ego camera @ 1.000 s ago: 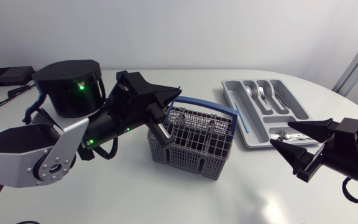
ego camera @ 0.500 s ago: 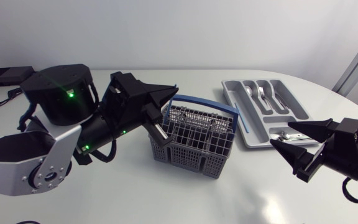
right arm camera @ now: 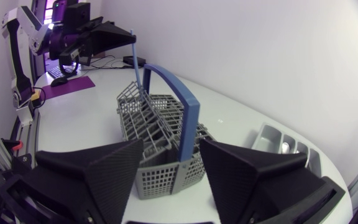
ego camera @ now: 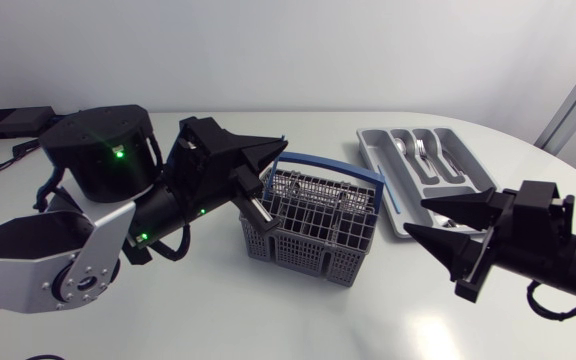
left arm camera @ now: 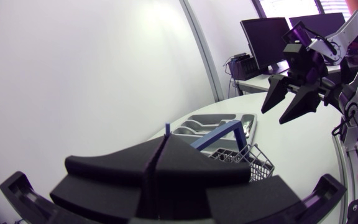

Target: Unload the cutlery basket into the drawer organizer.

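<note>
Left jaws clamp blue stick (right arm camera: 133, 43); right jaws apart; white table (ego camera: 218, 310).

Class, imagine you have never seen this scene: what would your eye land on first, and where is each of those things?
The grey wire basket with its blue handle stands mid-table. The left gripper hangs by the handle's left end, shut on a thin blue stick. The right gripper, open, points at the basket from the right, in front of the organizer.
</note>
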Motion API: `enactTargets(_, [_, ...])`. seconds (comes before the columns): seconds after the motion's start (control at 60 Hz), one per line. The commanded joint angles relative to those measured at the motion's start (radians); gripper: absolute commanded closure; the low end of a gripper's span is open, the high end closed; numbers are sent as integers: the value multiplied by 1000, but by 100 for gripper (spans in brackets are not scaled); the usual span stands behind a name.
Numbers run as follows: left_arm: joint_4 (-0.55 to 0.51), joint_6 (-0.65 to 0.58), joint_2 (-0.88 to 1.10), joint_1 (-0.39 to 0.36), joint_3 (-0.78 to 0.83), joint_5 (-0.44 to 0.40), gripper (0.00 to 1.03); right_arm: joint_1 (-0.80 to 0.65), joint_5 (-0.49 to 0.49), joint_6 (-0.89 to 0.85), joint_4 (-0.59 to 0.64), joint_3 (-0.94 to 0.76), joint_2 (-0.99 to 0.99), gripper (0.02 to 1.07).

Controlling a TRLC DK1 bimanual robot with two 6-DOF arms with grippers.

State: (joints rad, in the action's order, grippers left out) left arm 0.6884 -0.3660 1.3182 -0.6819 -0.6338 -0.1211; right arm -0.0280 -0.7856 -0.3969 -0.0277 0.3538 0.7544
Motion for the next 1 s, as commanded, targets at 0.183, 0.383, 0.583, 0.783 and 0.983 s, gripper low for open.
enactTargets(0.183, [30, 24, 1, -11, -1, 12, 89, 296, 171, 109, -210, 50, 197, 96])
enactTargets(0.383, [30, 22, -5, -11, -3, 12, 89, 425, 213, 122, -308, 114, 382, 98])
enactTargets(0.583, [30, 22, -14, -13, -3, 14, 89, 522, 247, 122, -379, 169, 545, 98])
enactTargets(0.783, [28, 16, -73, -31, 11, 31, 89, 537, 249, 121, -391, 212, 626, 98])
enactTargets(0.983, [26, 13, -91, -47, 22, 37, 89, 543, 249, 121, -396, 223, 638, 98])
